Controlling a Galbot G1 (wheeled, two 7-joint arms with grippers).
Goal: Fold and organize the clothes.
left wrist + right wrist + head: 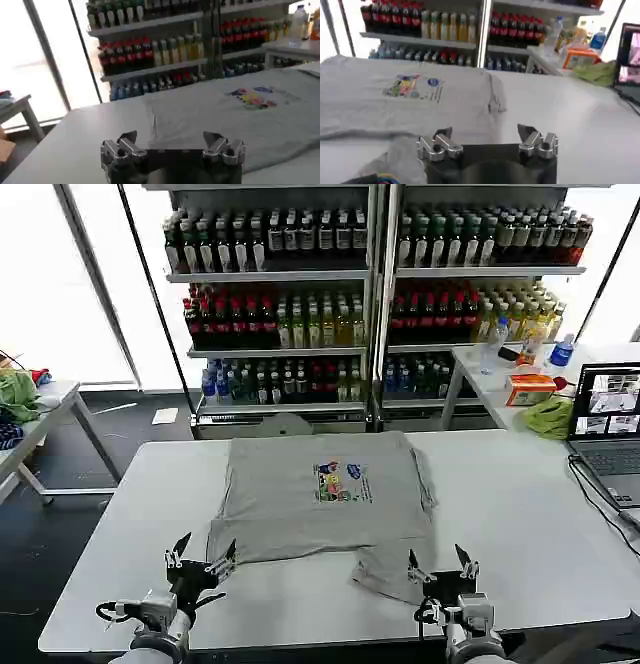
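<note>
Grey shirt (pixel 320 494) spread flat on table (pixel 520 534), left gripper (pixel 200 559) at 7 o'clock, right gripper (pixel 441 564) at 5 o'clock, both spread, nothing held.

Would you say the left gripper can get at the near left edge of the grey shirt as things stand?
Probably yes: the left gripper is open just short of the grey shirt, with only bare table between them.
</note>
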